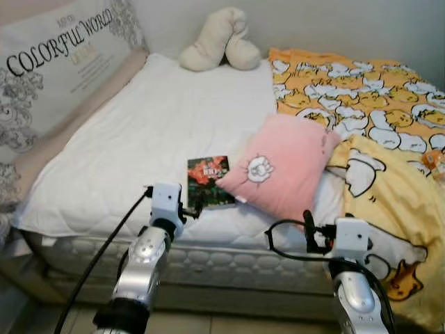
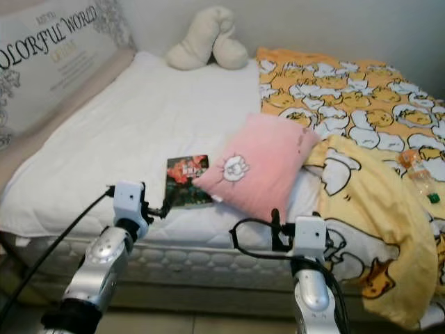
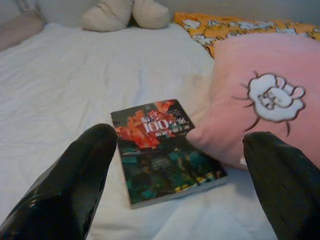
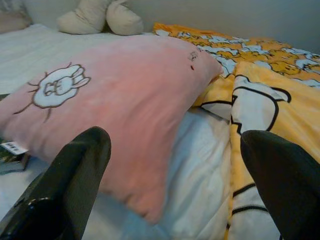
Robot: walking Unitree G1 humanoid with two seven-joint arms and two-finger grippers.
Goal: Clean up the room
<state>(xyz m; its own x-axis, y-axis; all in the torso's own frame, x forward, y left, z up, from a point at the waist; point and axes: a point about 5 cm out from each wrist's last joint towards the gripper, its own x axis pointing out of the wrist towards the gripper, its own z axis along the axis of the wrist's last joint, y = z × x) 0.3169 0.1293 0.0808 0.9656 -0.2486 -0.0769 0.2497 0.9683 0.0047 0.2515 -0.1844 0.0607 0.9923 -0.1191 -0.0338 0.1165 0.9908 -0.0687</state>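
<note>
Two grippers hang just off the near edge of a bed (image 1: 104,174), both with fingers spread apart and holding nothing. Far left, a large printed pillow (image 1: 49,62) leans along the bed's left side, and beside it the white quilted cover lies broad and bare up to a cream plush cushion (image 1: 219,42) against the back wall. The left gripper (image 3: 175,200) sits over the mattress edge, pointed at a book (image 1: 208,181) with a dark, red-patterned cover that lies flat near the front edge. In the left wrist view the book lies between the two black fingers (image 3: 75,185) without touching either. The book's right side is touching, and slightly tucked under, the lower corner of a pink pillow (image 1: 285,163) with a white animal patch, which rests tilted across the seam between the white cover and a yellow cartoon-print blanket (image 1: 389,181). The right gripper (image 4: 175,200) faces that pillow's near edge and the blanket fold beside it. The blanket covers the right half of the bed and spills over the front edge. A plastic bottle (image 2: 417,174) lies on it near the far right.
</note>
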